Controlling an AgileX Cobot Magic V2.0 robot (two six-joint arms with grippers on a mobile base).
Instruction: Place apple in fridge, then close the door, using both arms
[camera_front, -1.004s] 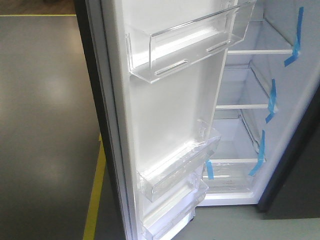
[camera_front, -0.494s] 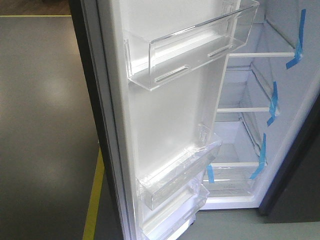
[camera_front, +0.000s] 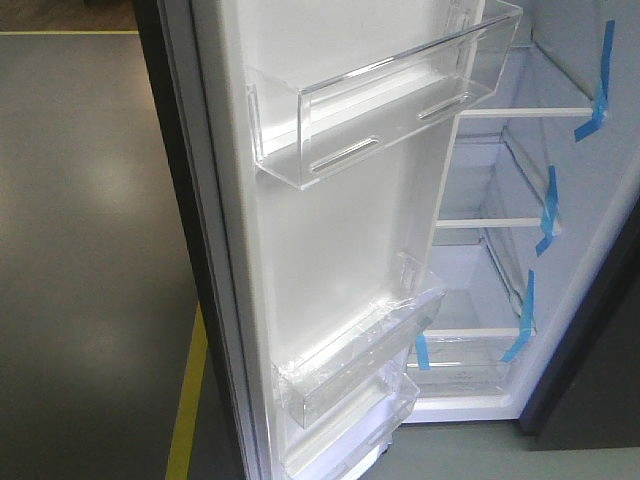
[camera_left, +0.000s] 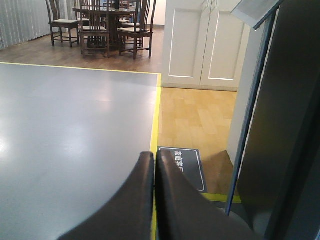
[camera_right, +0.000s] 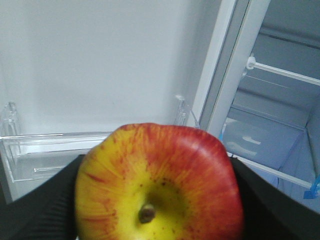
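Here, right fingers clamped on the apple before the open door, left fingers together, empty.

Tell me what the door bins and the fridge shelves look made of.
Door bins: clear glossy plastic, probably; the white door shows through them and their edges catch light. Fridge shelves: white front trim, likely plastic; the panel behind looks translucent, maybe glass, not certain.

bright, even indoor light; soft glare patches on the grey floor at 9 o'clock; the apple, close at 6 o'clock, is slightly blurred.
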